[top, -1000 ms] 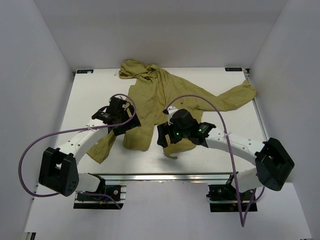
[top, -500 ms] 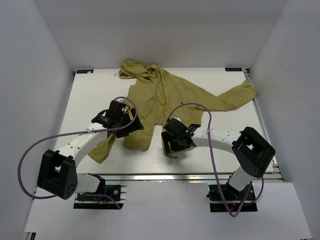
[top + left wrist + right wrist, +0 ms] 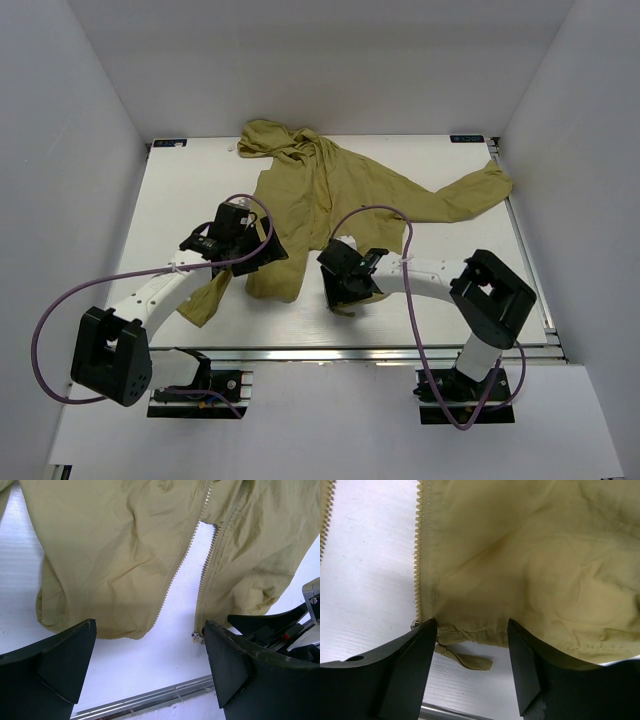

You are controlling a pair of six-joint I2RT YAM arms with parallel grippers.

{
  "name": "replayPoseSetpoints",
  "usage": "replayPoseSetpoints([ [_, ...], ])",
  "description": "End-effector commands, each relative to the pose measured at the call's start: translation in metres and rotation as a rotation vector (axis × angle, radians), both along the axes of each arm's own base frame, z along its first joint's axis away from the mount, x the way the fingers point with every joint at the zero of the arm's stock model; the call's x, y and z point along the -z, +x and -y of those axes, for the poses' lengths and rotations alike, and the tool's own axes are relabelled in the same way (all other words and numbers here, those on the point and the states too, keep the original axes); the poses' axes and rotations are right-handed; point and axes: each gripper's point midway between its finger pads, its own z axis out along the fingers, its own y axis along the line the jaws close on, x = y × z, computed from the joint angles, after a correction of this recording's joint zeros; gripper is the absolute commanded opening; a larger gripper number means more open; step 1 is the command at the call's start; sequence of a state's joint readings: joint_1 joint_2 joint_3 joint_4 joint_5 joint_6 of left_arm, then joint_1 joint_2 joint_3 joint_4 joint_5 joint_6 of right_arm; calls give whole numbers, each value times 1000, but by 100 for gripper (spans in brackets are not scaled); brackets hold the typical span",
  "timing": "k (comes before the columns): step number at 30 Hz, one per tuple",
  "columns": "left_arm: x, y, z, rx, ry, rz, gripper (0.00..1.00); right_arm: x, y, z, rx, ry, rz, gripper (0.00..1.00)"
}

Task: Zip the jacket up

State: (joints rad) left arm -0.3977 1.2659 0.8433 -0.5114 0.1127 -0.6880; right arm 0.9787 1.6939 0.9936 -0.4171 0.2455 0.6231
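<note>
Nearest you, your right gripper [image 3: 472, 625] stood partly open, its fingers straddling the hem of the jacket [image 3: 330, 190], just beside the bottom end of the zipper [image 3: 199, 600]. Your left gripper [image 3: 150, 630] hung wide open and empty above the other front panel's hem. Beyond, the unzipped jacket lay spread on the table [image 3: 180, 190], hood toward the far edge.

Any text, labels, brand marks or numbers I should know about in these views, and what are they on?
Nothing can be read in any view.
Left corner tag, at the far edge of the table: too small to read.
Right corner tag, same edge: too small to read.
Jacket: no print, brand or label showing in any view.
</note>
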Motion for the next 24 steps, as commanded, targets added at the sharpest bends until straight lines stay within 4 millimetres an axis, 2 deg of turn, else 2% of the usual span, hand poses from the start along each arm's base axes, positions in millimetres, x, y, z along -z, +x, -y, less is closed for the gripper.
replayPoseSetpoints([
  [1,-12,3,0,6,-11,50,98,3,0,1,32,-34,4,64],
  [4,-11,2,-1,2,-4,46,98,8,-1,2,28,-50,-3,59],
  [12,-8,1,-5,-9,20,31,98,21,-5,3,12,-96,-37,37],
  [15,-6,-2,-8,-9,40,14,98,23,-6,1,0,-101,-46,15],
  [16,-5,-3,-8,2,43,11,98,22,-6,0,-3,-96,-44,5],
  [17,-4,-6,-9,9,46,1,98,22,-5,0,-4,-94,-39,0],
  [19,-3,-12,-1,72,21,-7,98,16,-4,-2,-8,-74,-26,0],
  [22,2,-22,19,158,-43,-10,98,-9,0,-15,-58,39,30,0],
  [24,5,-27,26,185,-40,-29,98,-17,2,-18,-80,82,49,0],
])
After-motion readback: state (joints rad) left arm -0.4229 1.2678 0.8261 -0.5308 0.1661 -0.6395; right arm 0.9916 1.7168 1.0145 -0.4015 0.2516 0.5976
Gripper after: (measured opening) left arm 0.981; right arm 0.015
